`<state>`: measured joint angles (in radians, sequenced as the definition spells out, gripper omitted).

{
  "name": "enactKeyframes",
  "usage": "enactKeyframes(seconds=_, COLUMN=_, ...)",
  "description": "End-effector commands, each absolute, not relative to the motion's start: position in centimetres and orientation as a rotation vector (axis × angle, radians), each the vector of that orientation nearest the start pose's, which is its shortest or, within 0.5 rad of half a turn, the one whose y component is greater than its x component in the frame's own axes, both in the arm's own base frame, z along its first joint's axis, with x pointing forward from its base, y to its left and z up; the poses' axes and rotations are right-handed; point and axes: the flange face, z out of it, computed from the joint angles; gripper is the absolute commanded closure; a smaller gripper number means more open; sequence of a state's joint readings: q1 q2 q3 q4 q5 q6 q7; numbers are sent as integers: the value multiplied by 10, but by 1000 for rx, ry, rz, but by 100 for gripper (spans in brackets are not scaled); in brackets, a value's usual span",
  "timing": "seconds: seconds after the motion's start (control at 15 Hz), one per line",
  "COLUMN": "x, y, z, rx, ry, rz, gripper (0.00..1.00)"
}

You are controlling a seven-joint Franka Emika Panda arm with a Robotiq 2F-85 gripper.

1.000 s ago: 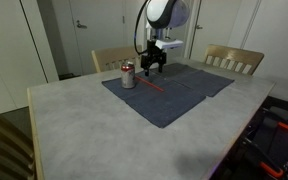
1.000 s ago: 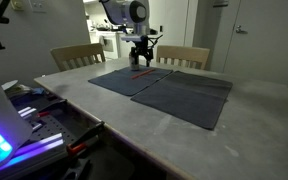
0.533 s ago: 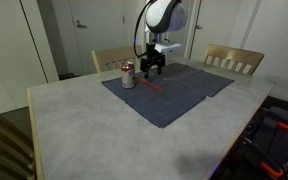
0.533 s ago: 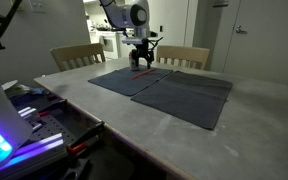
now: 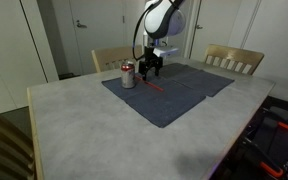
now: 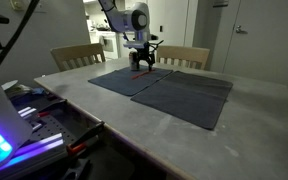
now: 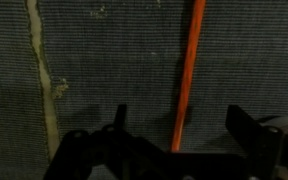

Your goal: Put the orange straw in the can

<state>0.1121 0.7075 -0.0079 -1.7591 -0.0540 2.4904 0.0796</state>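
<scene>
On the far part of the bench (image 5: 74,110), the wrist view shows the end effector (image 7: 178,114) spread wide, w/ the orange straw (image 7: 189,60) flat on grey cloth (image 7: 104,60) btwn its fingers. An exterior view adds the can (image 5: 128,75), upright just left of the straw; red label band, text unreadable.

Exterior view: high and set back off a corner of the pale grey stone-look table (image 5: 74,120), facing across it to the white robot arm (image 5: 159,18) and the doors behind.
Exterior view: lower, off a table edge (image 6: 134,125) beside blue-lit electronics (image 6: 9,140), facing the arm (image 6: 134,15).
Wrist view: very close, looking down on the dark grey ribbed cloth mat (image 7: 94,60); the black gripper (image 7: 182,135) enters from the bottom edge.
Shared: both exterior views hold the table, mat, arm and two light wooden chairs (image 5: 234,58); the wrist view covers only a patch of mat.
</scene>
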Motion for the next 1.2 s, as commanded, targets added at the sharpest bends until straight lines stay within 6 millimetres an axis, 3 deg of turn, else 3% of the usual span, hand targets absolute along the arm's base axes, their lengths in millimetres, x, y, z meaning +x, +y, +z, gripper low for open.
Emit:
enactKeyframes(seconds=0.0, x=669, y=71, z=158, rx=-3160, ry=-161, rz=-64, gripper=0)
enactKeyframes(seconds=0.2, x=670, y=73, z=154, rx=-3157, ry=-174, rz=-57, gripper=2)
enactKeyframes(seconds=0.33, x=672, y=73, z=151, rx=-3156, ry=-175, rz=-53, gripper=9)
enactKeyframes(seconds=0.4, x=672, y=73, z=151, rx=-3157, ry=-177, rz=-54, gripper=22)
enactKeyframes(seconds=0.47, x=673, y=73, z=151, rx=-3157, ry=-177, rz=-55, gripper=24)
enactKeyframes(seconds=0.6, x=673, y=72, z=152, rx=-3155, ry=-176, rz=-59, gripper=44)
enactKeyframes(seconds=0.73, x=675, y=72, z=153, rx=-3153, ry=-176, rz=-60, gripper=57)
enactKeyframes(seconds=1.07, x=678, y=72, z=152, rx=-3146, ry=-189, rz=-60, gripper=77)
enactKeyframes(seconds=1.13, x=679, y=72, z=151, rx=-3146, ry=-192, rz=-57, gripper=71)
